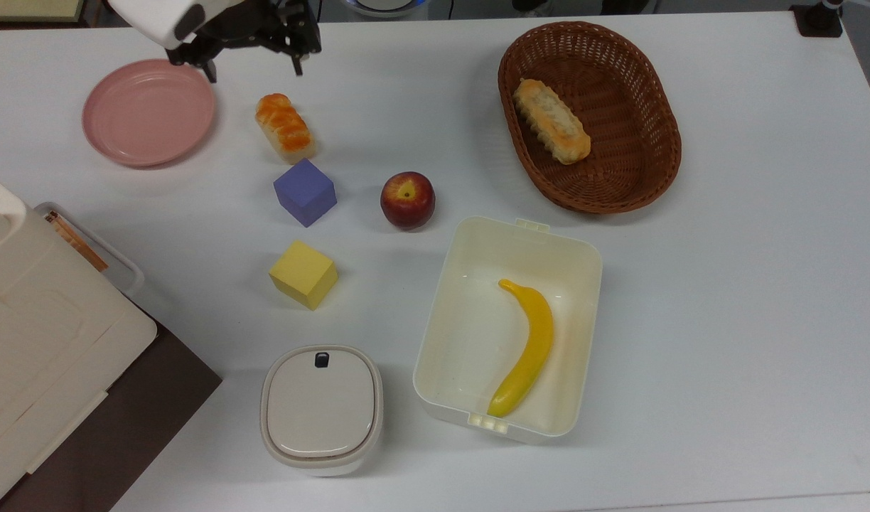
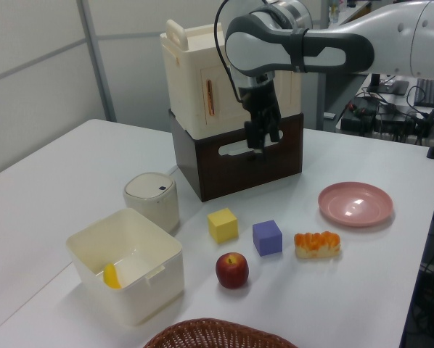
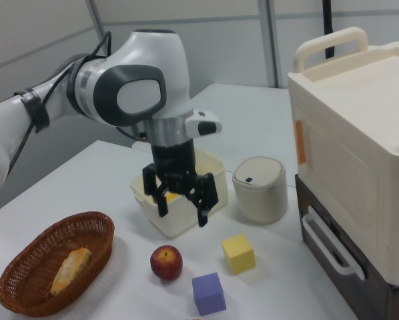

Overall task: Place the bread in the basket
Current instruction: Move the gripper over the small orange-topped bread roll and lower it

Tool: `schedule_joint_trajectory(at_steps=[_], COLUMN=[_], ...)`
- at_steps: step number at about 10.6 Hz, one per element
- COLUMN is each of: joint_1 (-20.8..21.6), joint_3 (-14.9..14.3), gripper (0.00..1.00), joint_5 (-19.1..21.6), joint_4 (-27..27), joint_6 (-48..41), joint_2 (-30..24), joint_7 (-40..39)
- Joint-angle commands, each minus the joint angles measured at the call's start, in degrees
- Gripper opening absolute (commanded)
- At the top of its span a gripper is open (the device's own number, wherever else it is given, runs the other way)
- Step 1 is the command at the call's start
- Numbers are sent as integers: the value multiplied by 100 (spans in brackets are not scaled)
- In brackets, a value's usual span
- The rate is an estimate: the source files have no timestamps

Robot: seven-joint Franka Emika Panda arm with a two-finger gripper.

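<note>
Two loaves on show: the bread (image 1: 286, 128), short with an orange glaze, flat on the white table (image 1: 748, 299) at about ten o'clock in the top view, and a longer tan loaf (image 1: 551, 121) already inside the basket (image 1: 641, 171) at about one o'clock. Bread and basket well apart, with bare table between. Hanging in the air above the table, near the bread's twelve-o'clock end in the top view, the gripper (image 1: 254, 69), fingers spread wide and gripping nothing; spread just as plainly in the right view (image 3: 183, 208), with both dark fingertips pointing down, and seen in the left view (image 2: 263, 141) well above the table. Just beside the bread at nine o'clock in the top view, a pink plate (image 1: 148, 112); at six o'clock, a purple cube (image 1: 305, 192), and farther the same way a yellow cube (image 1: 303, 274). Near the purple cube at three o'clock, a red apple (image 1: 407, 200). Toward five o'clock of the apple, a cream plastic box (image 1: 435, 341) with a yellow banana (image 1: 527, 348) lying in it. At seven o'clock of the top view, a small lidded cream container (image 1: 321, 409).
</note>
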Motion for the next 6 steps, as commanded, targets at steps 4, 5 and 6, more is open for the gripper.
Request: schedule_joint_trajectory(at_steps=[4, 5, 6], joint_1=[19, 1, -8], joint_3=[-9, -35, -53], gripper=[100, 100, 100], joint_5=[-294, -373, -452], joint_4=[-746, -817, -887], joint_6=[-443, -443, -443], joint_2=[38, 134, 266], joint_7=[-815, -877, -895])
